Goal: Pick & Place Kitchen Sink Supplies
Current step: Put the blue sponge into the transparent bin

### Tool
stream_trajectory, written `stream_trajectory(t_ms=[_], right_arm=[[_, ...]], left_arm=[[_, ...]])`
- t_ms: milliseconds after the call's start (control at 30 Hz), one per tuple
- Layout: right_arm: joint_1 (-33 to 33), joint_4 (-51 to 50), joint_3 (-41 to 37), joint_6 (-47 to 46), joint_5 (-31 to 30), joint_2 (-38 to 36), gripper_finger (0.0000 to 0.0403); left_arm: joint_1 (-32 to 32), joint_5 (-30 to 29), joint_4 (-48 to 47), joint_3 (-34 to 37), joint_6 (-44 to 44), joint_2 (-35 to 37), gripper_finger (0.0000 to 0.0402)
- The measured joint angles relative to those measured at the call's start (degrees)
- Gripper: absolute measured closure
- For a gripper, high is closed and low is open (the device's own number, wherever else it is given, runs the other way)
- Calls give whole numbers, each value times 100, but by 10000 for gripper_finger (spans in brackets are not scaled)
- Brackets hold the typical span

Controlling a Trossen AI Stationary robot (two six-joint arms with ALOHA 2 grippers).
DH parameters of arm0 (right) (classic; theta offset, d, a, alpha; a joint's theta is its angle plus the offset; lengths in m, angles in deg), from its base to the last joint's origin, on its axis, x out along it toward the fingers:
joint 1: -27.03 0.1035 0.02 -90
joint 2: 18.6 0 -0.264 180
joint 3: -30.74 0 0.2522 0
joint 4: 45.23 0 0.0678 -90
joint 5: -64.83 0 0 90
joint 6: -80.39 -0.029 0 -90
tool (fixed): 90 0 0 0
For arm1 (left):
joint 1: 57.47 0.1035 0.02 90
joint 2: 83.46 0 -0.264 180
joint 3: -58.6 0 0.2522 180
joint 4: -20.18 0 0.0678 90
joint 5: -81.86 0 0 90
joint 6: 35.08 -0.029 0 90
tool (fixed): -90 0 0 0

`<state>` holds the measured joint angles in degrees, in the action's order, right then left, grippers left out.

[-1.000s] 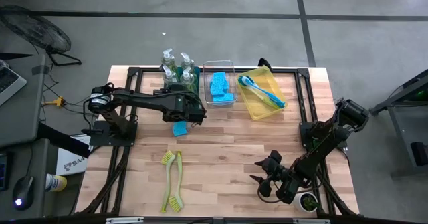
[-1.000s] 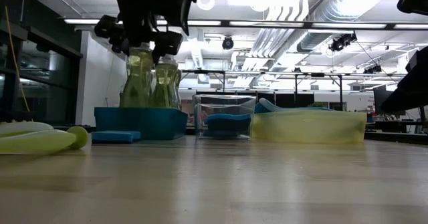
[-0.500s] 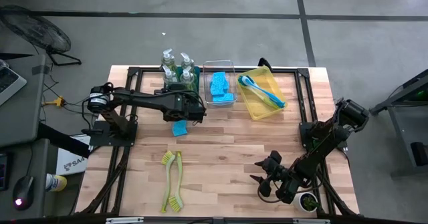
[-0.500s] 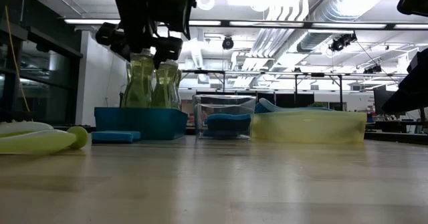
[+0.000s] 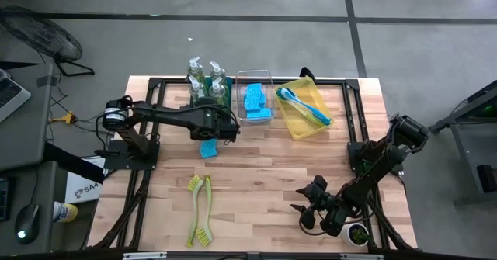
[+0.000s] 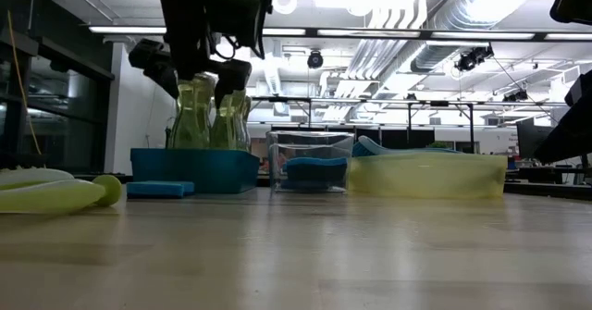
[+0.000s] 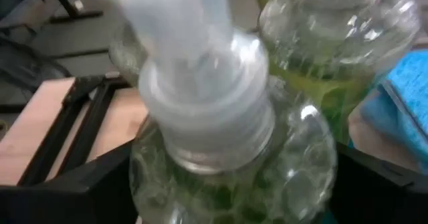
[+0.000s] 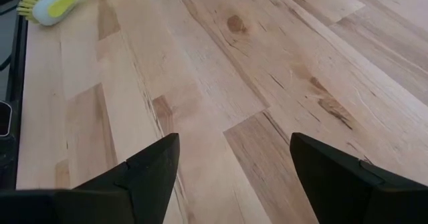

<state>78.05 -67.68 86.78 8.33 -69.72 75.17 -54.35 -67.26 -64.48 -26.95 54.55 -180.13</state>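
**A:** Wooden table (image 5: 256, 175) on a grey concrete floor, seen from above. What's on it?

**B:** Along the far edge: a teal bin (image 5: 225, 94) with soap bottles (image 5: 205, 80), a clear bin (image 5: 255, 77) with blue sponges (image 5: 255, 101), and a yellow bin (image 5: 299, 125) with blue brushes (image 5: 304, 102). One loose sponge (image 5: 208, 149) lies near the middle, and two yellow-green brushes (image 5: 199, 210) by the near edge.

**A:** And from table level?

**B:** The left gripper (image 6: 191, 69) sits around a bottle's (image 6: 192, 114) top, fingers spread either side.

**A:** Gripping it?

**B:** Its wrist view shows the pump bottle (image 7: 227, 157) right between the fingers, but I can't tell if they pinch it.

**A:** The other one?

**B:** The right gripper (image 8: 231, 160) is open and empty over the near right corner.
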Motion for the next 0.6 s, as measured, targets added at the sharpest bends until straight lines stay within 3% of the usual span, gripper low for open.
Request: stream_trajectory(t_ms=[233, 600], right_arm=[[0, 2, 0, -17, 14, 0, 124], [0, 2, 0, -13, 16, 0, 124]], left_arm=[[-20, 197, -10, -2, -85, 1, 103], [-22, 446, -85, -9, -85, 1, 109]])
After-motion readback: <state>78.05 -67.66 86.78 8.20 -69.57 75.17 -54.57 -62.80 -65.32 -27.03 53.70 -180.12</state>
